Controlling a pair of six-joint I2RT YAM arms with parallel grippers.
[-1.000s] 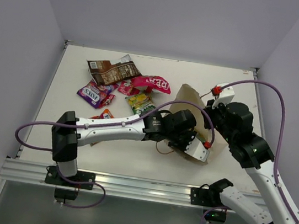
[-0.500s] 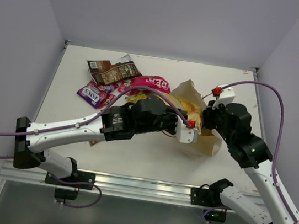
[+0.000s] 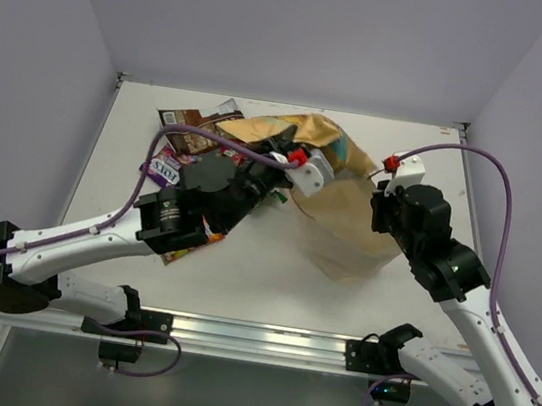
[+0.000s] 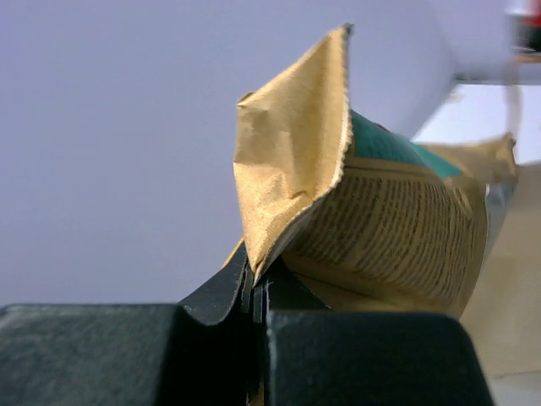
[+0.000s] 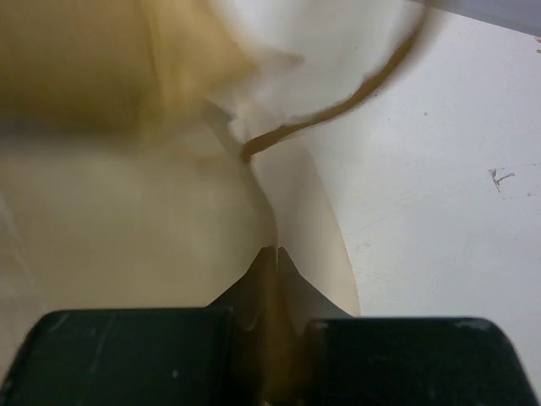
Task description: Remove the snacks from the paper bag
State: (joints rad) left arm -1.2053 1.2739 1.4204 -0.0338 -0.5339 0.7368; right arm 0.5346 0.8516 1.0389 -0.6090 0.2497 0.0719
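The tan pouch (image 3: 283, 129), one of the snacks, is clamped at its crimped corner by the left gripper (image 4: 256, 283), whose fingers are pressed tight together on the foil; the pouch is held up in the air, just left of the paper bag (image 3: 347, 239) and over its far edge. Half a second ago this gripper was seen at the bag's mouth with the pouch only partly drawn out; the pouch has since been lifted clear and carried leftward, and the pink and green-yellow packets are now hidden behind it and the arm. The right gripper (image 5: 275, 254) is closed on a fold of the bag's right rim, where it was also seen before; a brown cord handle (image 5: 338, 110) is curled just beyond the fingers. The bag still stands upright on the table (image 3: 119, 131). Well left of the bag, a dark brown pouch (image 3: 194, 120) and a purple packet (image 3: 163, 167) are left lying unmoved.
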